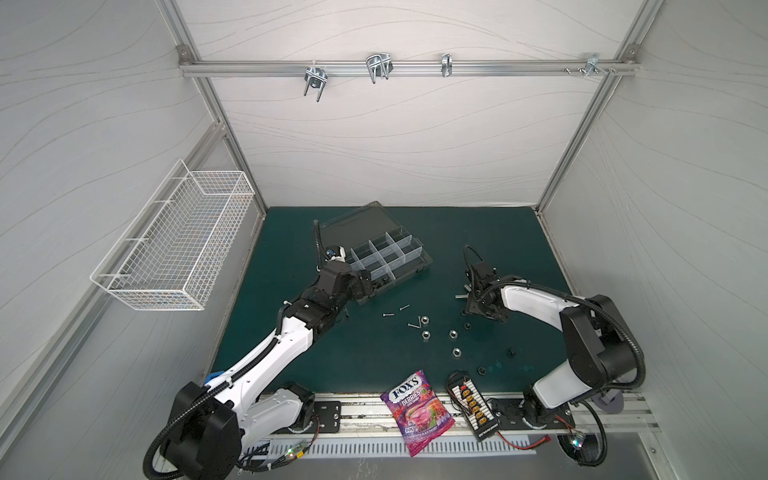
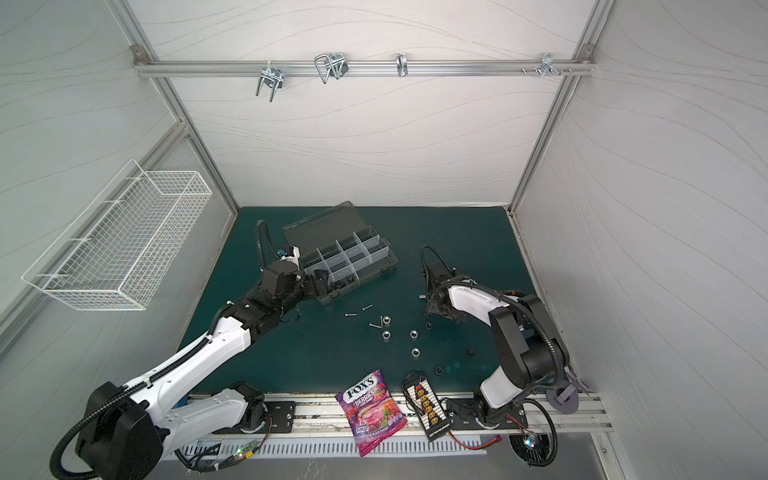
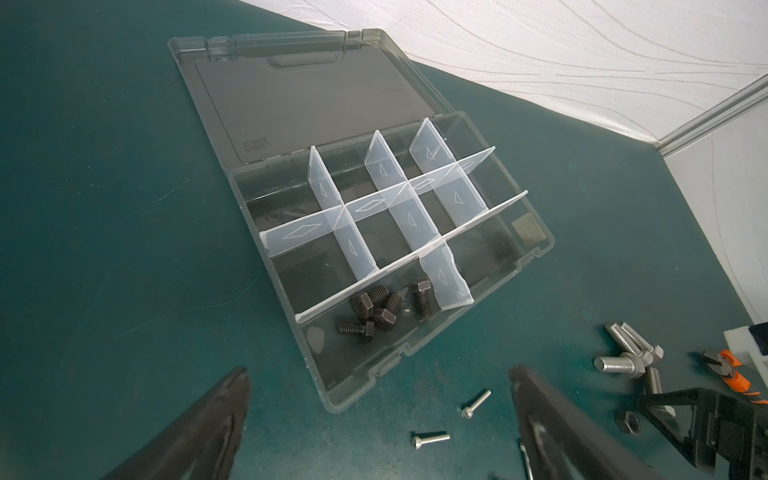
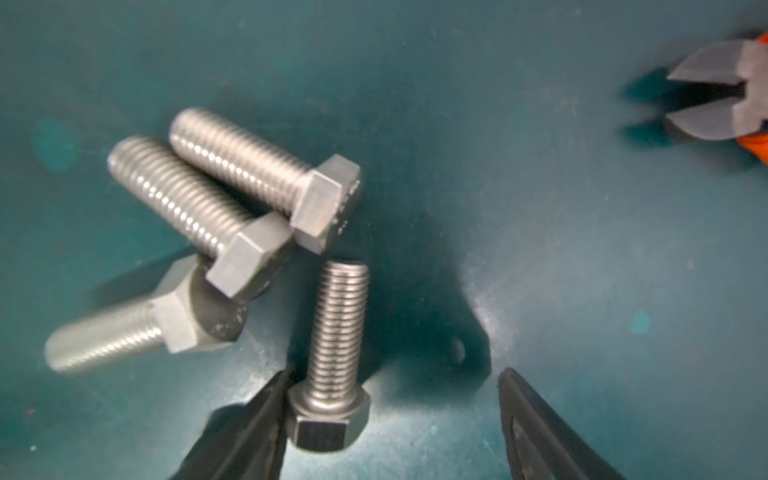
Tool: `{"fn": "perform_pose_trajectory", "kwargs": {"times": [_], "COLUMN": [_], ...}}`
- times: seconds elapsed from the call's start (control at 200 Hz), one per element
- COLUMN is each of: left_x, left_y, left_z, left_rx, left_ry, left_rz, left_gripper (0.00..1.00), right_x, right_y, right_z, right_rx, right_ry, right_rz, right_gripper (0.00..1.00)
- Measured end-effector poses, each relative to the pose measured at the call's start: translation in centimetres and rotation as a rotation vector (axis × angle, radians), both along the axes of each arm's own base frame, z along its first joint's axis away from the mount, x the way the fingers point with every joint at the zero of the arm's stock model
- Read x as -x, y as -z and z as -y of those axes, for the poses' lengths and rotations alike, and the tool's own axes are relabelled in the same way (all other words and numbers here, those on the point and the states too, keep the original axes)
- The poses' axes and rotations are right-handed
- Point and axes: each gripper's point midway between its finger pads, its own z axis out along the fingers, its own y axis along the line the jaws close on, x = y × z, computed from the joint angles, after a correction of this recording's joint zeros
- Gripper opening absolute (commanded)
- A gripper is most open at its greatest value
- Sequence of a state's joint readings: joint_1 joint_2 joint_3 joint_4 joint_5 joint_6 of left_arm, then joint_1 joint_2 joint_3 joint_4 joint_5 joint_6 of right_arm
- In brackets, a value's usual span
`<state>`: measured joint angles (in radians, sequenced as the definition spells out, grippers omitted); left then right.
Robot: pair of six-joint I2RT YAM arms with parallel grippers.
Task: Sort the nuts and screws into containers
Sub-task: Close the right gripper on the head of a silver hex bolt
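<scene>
Silver hex bolt (image 4: 338,328) between part-open right jaws, ungripped; left jaws wide, empty.

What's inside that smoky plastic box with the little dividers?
A handful of dark bolts lie in one compartment of the box, away from its lid. The others look empty, though the cloudy dividers hide slivers of floor.

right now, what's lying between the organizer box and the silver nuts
Thin silver screws lie loose on the green mat between the organizer box and the silver nuts, seen in both top views.
</scene>
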<state>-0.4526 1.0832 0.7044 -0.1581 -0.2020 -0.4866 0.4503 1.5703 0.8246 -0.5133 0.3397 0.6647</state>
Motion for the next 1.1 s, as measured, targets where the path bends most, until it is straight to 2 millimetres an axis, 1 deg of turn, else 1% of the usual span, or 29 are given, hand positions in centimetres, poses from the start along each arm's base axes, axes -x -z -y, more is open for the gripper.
{"fn": "perform_pose_trajectory", "kwargs": {"times": [0.23,0.455,0.695,0.795,1.1], "left_x": [0.0,0.0,0.0,0.0,0.0], "left_y": [0.0,0.0,0.0,0.0,0.1], "left_z": [0.0,0.0,0.0,-0.1,-0.2], "left_rx": [-0.001,0.001,0.009,0.011,0.025], "left_ry": [-0.001,-0.002,-0.01,-0.014,-0.031], "left_rz": [-0.001,-0.002,-0.003,-0.003,-0.006], "left_gripper": [0.98,0.98,0.98,0.98,0.99], "right_x": [-0.3,-0.5,-0.8,-0.9,-0.9], "right_y": [0.2,0.3,0.4,0.4,0.2], "right_z": [-0.5,-1.3,-1.8,-1.9,-1.8], "right_rx": [-0.05,-0.086,-0.102,-0.105,-0.097], "right_ry": [-0.004,-0.027,-0.043,-0.05,-0.05], "right_rz": [-0.011,-0.02,-0.019,-0.02,-0.023], "right_gripper": [0.63,0.49,0.36,0.28,0.17]}}
